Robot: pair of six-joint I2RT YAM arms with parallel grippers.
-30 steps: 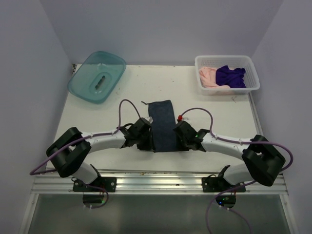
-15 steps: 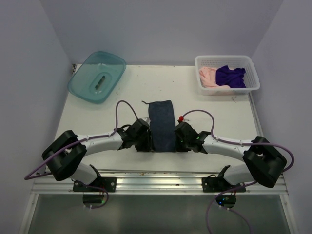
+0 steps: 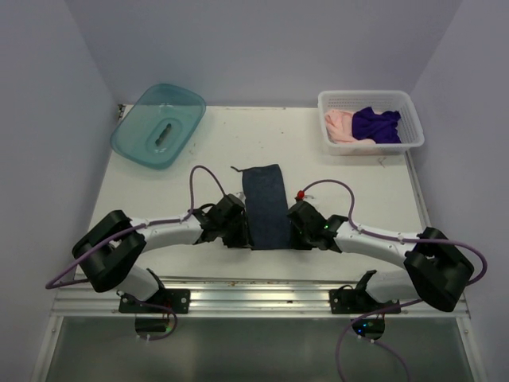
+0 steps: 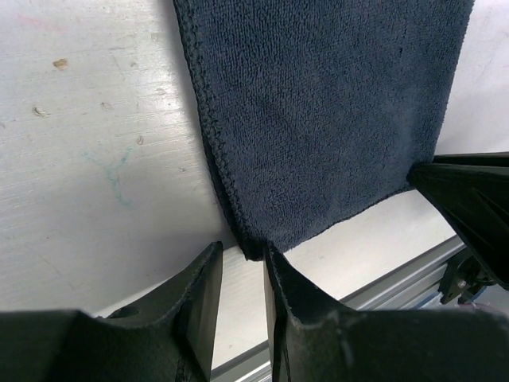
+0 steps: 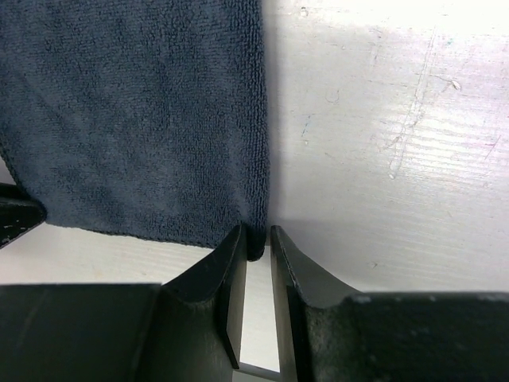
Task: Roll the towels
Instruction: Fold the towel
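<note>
The dark slate-blue towel [image 3: 265,203] lies flat and lengthwise in the middle of the table. My left gripper [image 3: 245,237] is at its near left corner. In the left wrist view [image 4: 242,255] the jaws stand narrowly open around that corner [image 4: 253,248], with a gap on one side. My right gripper [image 3: 291,235] is at the near right corner. In the right wrist view [image 5: 256,239] the jaws are narrowly open at the corner [image 5: 255,243]. The pale pink towel [image 3: 338,126] and the deep purple towel [image 3: 375,123] lie crumpled in the white basket [image 3: 370,95].
A teal plastic tub [image 3: 131,143] with a small object inside stands at the back left. The white basket is at the back right. A metal rail [image 3: 254,288] runs along the near table edge just in front of both grippers. Purple cables loop off both arms.
Both wrists have stayed low at the towel's near corners, and the right arm's elbow has shifted right. The towel has hardly moved.
</note>
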